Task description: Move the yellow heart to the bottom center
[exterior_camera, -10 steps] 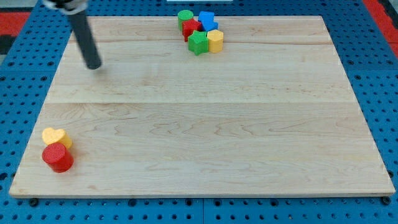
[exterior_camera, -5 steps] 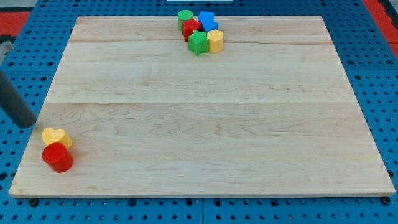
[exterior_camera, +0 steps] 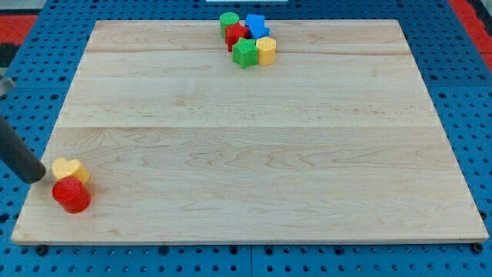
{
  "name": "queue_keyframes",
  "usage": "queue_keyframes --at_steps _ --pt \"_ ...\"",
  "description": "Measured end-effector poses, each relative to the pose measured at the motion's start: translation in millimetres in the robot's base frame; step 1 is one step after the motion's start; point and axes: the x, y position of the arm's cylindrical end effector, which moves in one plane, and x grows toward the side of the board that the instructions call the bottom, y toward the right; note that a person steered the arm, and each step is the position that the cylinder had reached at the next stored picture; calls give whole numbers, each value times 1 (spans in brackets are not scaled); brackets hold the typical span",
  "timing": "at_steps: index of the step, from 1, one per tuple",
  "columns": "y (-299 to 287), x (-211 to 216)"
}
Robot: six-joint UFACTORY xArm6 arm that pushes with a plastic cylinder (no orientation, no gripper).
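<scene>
My tip (exterior_camera: 35,176) sits at the view's left edge of the wooden board (exterior_camera: 254,154), low on that side, and there are no jaws to open or shut — the arm ends in a plain dark rod, slanting up and off the view's left. Just to the tip's right, touching it or very nearly so, lies the yellow heart (exterior_camera: 70,169); whether there is real contact I cannot tell. Below the heart and pressed against it, down and to the right of the tip, stands the red cylinder (exterior_camera: 71,195). Well apart from the tip, far up and to its right by the board's top edge, a cluster huddles together — a green cylinder (exterior_camera: 228,21), a red block (exterior_camera: 237,35), a blue block (exterior_camera: 256,25), a green block (exterior_camera: 245,53) and a yellow block (exterior_camera: 266,51).
</scene>
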Motion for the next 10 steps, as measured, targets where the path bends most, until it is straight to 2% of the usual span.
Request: queue_keyframes --at_steps 1,4,5,7,10 --pt "34 0" --pt "88 -3" --pt "99 -24" --pt "162 -26" --pt "301 -27"
